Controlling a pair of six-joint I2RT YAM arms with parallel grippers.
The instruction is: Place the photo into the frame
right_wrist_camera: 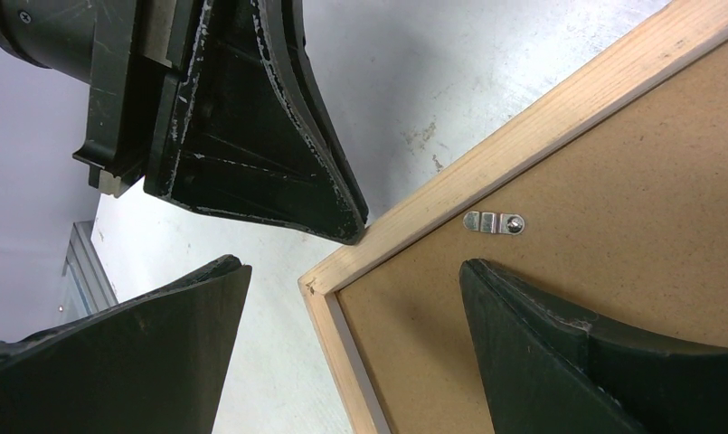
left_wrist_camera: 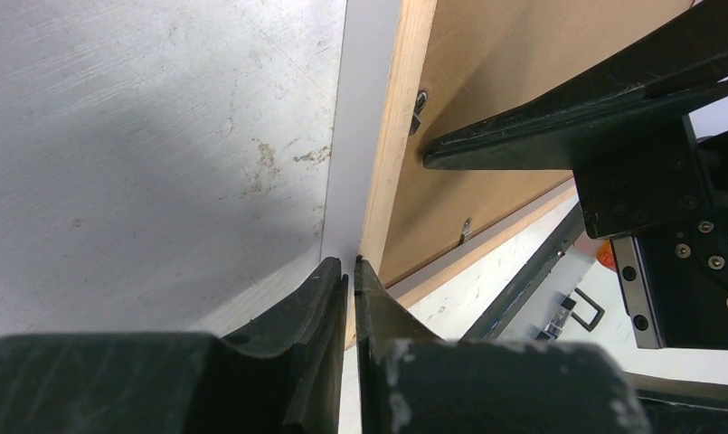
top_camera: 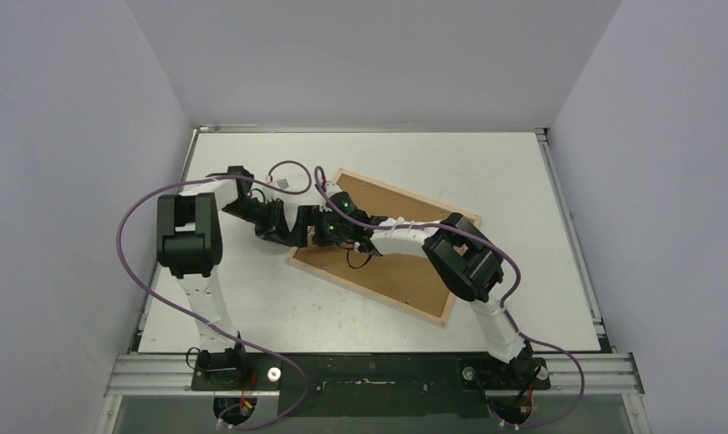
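Thin light-wood rectangular frame [top_camera: 369,294] face down on the scuffed grey tabletop [right_wrist_camera: 450,72], brown fibreboard backing panel [right_wrist_camera: 613,181] and small metal turn clip [right_wrist_camera: 494,221] showing. Left gripper [left_wrist_camera: 351,264] clenched at the pale side edge [left_wrist_camera: 364,136] of the frame's slat. Right gripper [right_wrist_camera: 355,271] spread wide over the frame's corner.

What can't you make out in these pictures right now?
- The photo's printed side: shown in no view; the frame lies back up, backing panel on top.
- Left wrist: whether the shut left gripper pinches the pale strip; its fingertips hide this.
- Top: frame's left edge, partly under the left gripper and the right gripper.
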